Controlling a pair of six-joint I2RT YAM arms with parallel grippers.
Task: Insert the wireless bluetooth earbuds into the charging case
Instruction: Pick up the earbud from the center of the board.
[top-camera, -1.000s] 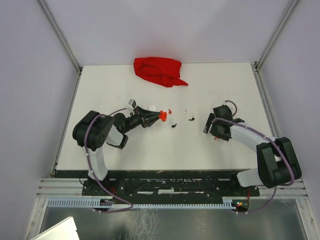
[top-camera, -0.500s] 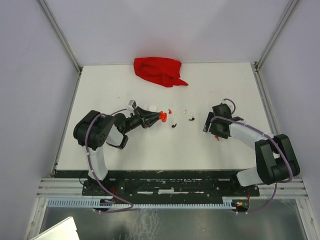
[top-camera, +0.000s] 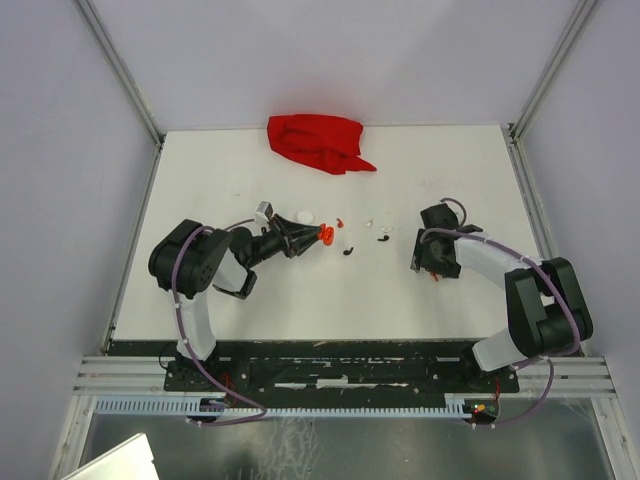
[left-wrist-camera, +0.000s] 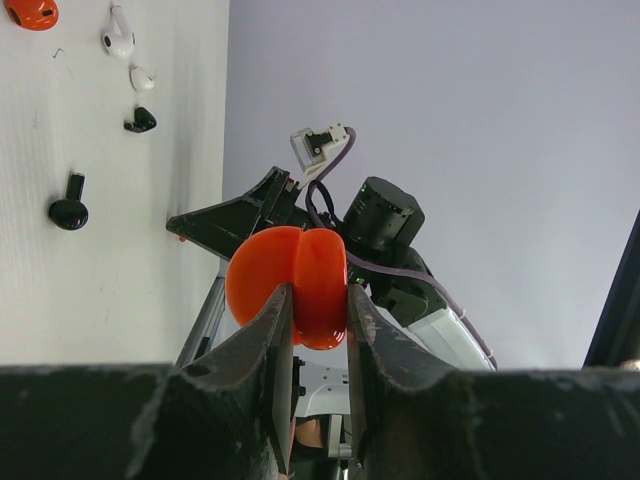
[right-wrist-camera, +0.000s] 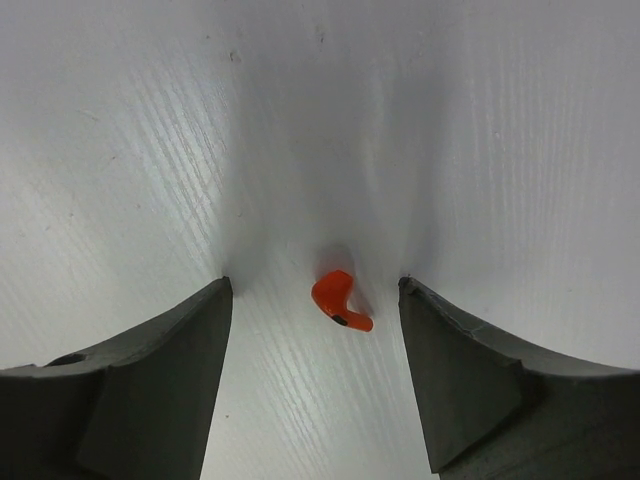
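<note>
Earbud (right-wrist-camera: 341, 302), orange-red, comma-shaped, glossy, dark spot at bend

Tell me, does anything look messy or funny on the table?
Yes. Tiny earbuds lie scattered in the middle of the table, and one orange earbud sits alone inside the open right gripper. A red cloth lies crumpled at the far edge. The left gripper pinches an orange case.
</note>
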